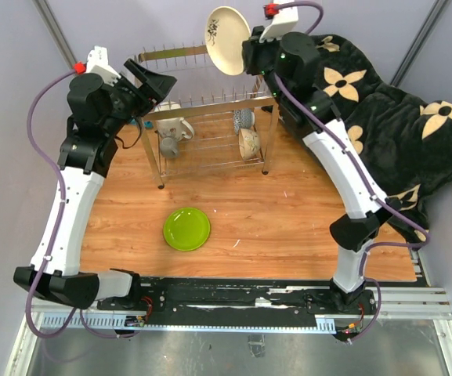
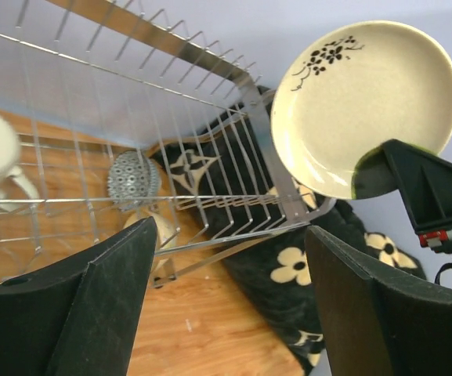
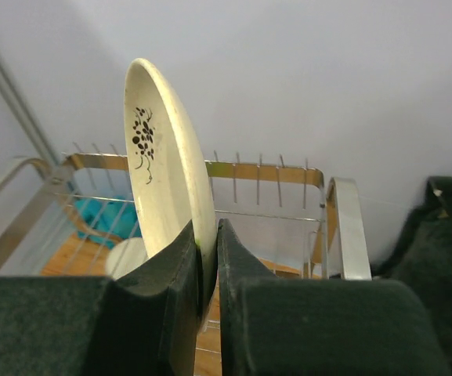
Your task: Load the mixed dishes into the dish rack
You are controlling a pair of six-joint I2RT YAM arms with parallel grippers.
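Top view: R gripper point(image 1: 249, 56) is up high over the far right corner of the dish rack point(image 1: 210, 106). It holds the cream plate point(image 1: 226, 30) by its right edge, plate tilted, face toward cam. R wrist view adds what top view can't: both fingers point(image 3: 171, 313) pinched tight on the rim, plate edge-on and nearly upright, above the row of prongs point(image 3: 258, 166). Can't tell if it touches them. L wrist view shows the plate's face w/ a black floral patch near the upper rim. It also shows L gripper point(image 2: 233, 305) spread wide, nothing betw. the jaws, by the rack's left end.

Only top view shows the lime-green plate point(image 1: 186, 229), flat on the wood table point(image 1: 288, 219), near side, well apart from rack. Inside the rack, below the top bars: white mug point(image 1: 175, 125) and small grey mug point(image 1: 169, 146) at left, blue-patterned small bowl point(image 1: 244, 120) and cream-yellow bowl point(image 1: 249, 143) at right. Black flower-print blanket point(image 1: 382, 117) is heaped right of rack, under R arm point(image 1: 351, 172). Teal blur behind the wires in R wrist view: can't tell what.
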